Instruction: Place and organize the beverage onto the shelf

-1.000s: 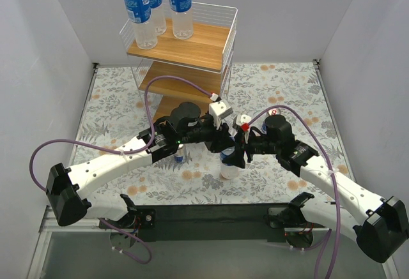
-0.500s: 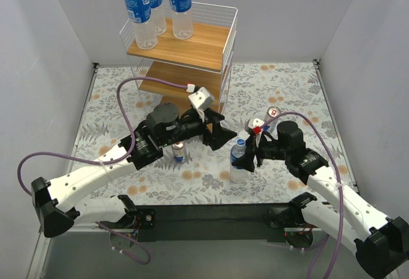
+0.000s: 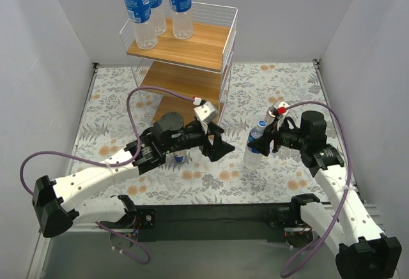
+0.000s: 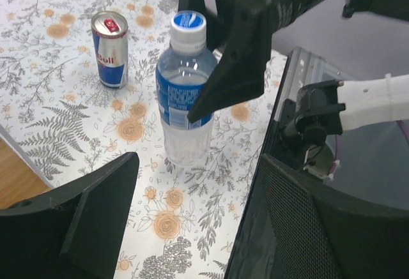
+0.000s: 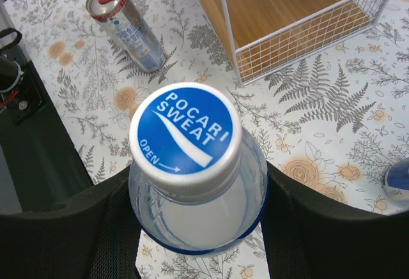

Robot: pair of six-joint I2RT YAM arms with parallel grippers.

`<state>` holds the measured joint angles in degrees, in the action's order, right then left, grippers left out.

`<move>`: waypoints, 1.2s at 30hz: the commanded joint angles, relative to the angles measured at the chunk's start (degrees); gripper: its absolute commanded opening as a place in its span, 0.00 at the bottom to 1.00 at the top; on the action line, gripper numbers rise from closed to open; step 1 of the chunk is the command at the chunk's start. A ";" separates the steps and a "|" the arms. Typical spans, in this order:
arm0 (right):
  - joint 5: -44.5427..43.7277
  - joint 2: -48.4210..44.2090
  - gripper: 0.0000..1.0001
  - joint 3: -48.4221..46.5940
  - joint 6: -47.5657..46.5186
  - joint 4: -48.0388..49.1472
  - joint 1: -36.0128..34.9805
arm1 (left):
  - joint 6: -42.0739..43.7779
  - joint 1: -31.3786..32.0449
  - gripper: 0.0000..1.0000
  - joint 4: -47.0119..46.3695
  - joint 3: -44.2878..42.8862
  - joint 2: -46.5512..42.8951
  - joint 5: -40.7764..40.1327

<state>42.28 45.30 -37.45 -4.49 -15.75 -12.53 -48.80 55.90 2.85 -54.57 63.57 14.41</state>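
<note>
**Right claw grips the fourth bottle, left claw open beside it**

The shelf (image 3: 192,43) is a white wire rack with three flat boards of light-brown wood, one over the other. The bottles are round and of clear plastic, each with a blue label and a cap with a blue top; there are four. Three bottles (image 3: 181,7) stand upright and close together on the top board, at its far left part. The fourth bottle (image 4: 185,100) is upright at the table (image 3: 287,87), which has a cloth with grey ferns and orange flowers. It is in front of the shelf and to the right of it, apart from it. Its cap reads "POCARI SWEAT" in white letters.

The right claw (image 5: 198,228) is closed on this bottle: its two black fingers (image 5: 108,234) press the upper body from both sides, below the cap. Whether the base touches the cloth, I cannot tell for sure.

The left claw (image 4: 192,228) is open wide and holds nothing. Its fingers are black, one of them with a fine mesh texture, and they point to the held bottle, near it but apart.

There are two cans, slim, of silver metal with blue and red print. One can (image 4: 112,49) stands near the held bottle, on its far side. The other can (image 5: 124,27) stands near the foot of the shelf, half hidden under the left arm in the top view
</note>
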 commanded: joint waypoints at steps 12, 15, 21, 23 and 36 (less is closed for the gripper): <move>3.68 0.67 0.01 -11.77 8.97 2.74 0.93 | 6.78 5.27 0.77 -12.68 -4.84 15.52 -6.86; 4.47 1.02 0.01 -11.77 10.38 2.74 0.85 | 6.87 5.53 0.77 -13.84 -7.03 18.69 -6.15; 5.62 1.28 0.01 -12.29 12.75 3.09 0.93 | 7.14 6.33 0.77 -14.45 -9.77 24.40 -6.15; 5.97 1.37 0.01 -12.47 13.19 3.27 0.93 | 7.22 6.59 0.77 -14.19 -10.38 25.54 -6.68; 9.31 1.81 0.50 -11.77 15.30 4.15 0.93 | 6.17 6.59 0.00 -14.62 -9.87 25.46 -8.79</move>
<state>46.96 47.94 -46.00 8.16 -16.29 -11.20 -42.48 62.54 -10.11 -63.18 90.56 7.38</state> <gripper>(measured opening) 0.680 0.433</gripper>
